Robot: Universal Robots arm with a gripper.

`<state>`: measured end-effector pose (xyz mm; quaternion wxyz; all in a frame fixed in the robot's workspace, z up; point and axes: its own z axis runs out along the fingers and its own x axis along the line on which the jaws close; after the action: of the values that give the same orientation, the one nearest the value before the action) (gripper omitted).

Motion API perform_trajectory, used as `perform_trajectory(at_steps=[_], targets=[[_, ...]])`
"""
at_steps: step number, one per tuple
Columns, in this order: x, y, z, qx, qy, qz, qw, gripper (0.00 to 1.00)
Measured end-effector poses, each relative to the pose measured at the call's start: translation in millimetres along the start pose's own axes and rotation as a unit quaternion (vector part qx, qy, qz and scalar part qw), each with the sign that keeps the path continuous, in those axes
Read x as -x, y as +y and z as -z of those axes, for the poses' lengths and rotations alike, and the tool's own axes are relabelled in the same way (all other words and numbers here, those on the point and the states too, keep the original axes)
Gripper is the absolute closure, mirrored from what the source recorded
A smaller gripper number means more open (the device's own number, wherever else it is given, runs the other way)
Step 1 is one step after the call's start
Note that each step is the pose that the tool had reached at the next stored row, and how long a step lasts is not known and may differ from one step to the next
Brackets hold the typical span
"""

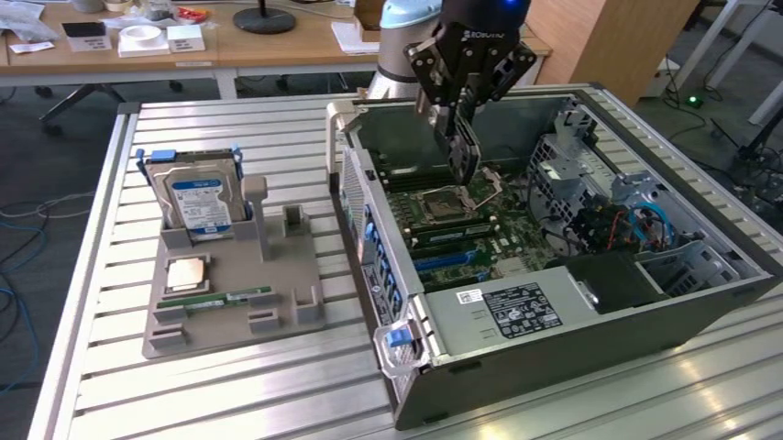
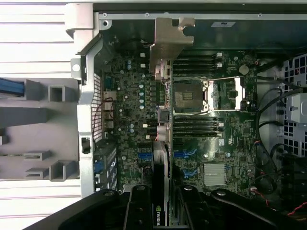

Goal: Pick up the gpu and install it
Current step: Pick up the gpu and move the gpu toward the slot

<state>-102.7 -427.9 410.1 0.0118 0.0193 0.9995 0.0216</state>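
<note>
My gripper (image 1: 457, 108) hangs over the open computer case (image 1: 685, 312) and is shut on the gpu (image 1: 463, 151), a thin dark card held on edge that points down toward the motherboard (image 1: 471, 229). In the wrist view the gpu (image 2: 162, 143) appears edge-on between my two black fingers (image 2: 139, 206), with its silvery bracket (image 2: 168, 40) at the far end above the case wall. The card floats above the board near the CPU socket (image 2: 189, 93), apart from the blue slots (image 2: 184, 154). My gripper (image 2: 163, 203) grips the card's near end.
On the exterior view's left a grey holder (image 1: 293, 298) carries a hard drive (image 1: 198, 197) with a blue-white label, a CPU chip (image 1: 186, 273) and a green memory stick (image 1: 215, 298). Inside the case are a power supply (image 1: 514, 307), drive cage (image 1: 575, 156) and cables (image 1: 636, 225).
</note>
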Motion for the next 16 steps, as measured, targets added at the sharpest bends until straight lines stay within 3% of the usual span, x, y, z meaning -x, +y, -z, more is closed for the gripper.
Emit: perform_trajectory(at_steps=[16], targets=[[36.0, 1.4, -0.9, 0.0, 0.0, 0.0, 1.0, 0.74]])
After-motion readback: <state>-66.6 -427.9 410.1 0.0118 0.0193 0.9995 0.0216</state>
